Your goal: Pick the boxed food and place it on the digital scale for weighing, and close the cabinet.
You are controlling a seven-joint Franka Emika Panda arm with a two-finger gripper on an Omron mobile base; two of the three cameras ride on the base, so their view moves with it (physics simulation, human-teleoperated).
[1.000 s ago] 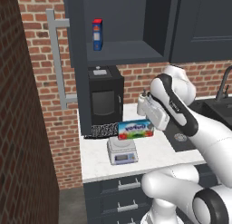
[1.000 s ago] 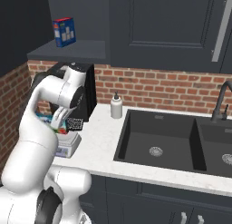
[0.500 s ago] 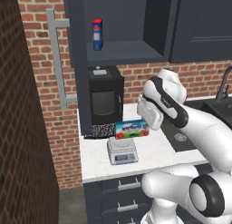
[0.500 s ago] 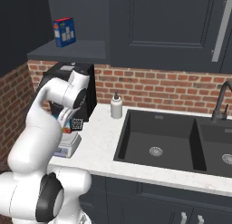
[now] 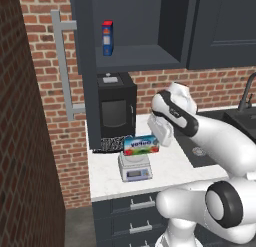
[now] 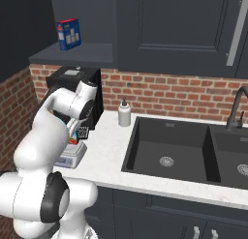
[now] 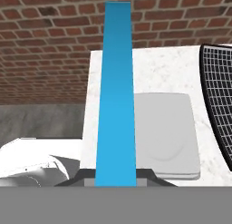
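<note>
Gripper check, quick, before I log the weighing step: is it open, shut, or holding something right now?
Gripper: shut on the boxed food, held just above the digital scale.

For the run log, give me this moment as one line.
gripper: shut on boxed food | boxed food: held just above digital scale | cabinet: door open

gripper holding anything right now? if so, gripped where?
Yes. The gripper is shut on the boxed food, gripping it at its right end, across the thin sides. The box hangs just above the digital scale; whether they touch cannot be told.
</note>
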